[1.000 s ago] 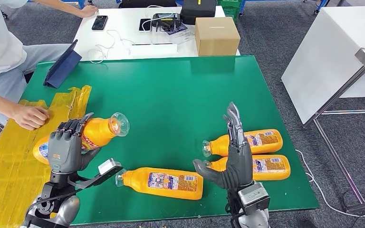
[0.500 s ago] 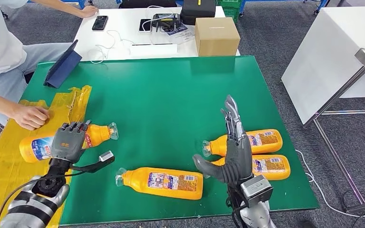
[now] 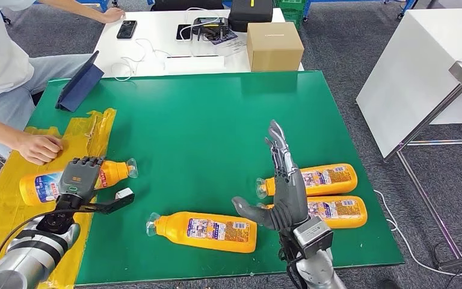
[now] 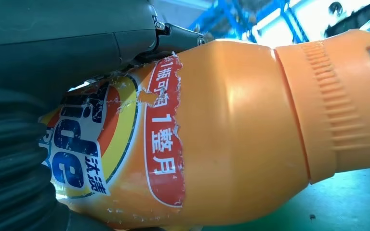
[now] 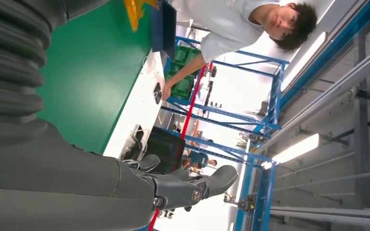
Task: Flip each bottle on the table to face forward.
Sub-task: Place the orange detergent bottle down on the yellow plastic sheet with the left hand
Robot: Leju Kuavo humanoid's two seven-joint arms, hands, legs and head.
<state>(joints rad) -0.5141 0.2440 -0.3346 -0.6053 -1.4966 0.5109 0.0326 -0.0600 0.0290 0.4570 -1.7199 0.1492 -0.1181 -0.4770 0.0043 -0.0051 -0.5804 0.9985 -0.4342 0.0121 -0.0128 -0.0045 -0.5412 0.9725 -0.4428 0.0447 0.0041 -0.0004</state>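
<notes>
Green matting covers your table [image 3: 216, 120], with crinkled yellow sheeting [image 3: 12, 211] over its left end and grey carpet around it. Your left hand [image 3: 79, 177] is curled over the body of a bottle [image 3: 42, 185] that it is lowering on its side just above the yellow sheet, cap toward the table's middle (the left wrist view shows its torn label [image 4: 166, 144] pressed against the fingers). Your right hand [image 3: 284, 180] stands upright on edge, fingers straight and spread, thumb out to the side, holding nothing; it hovers just beside two bottles [image 3: 328, 177] lying side by side near the right edge. A fourth bottle [image 3: 207, 230] lies across the front. A person's hand [image 3: 36, 147] rests on the yellow sheet, near your grasped bottle. Behind stands a white table [image 3: 156, 42] with a cardboard box [image 3: 274, 43].
</notes>
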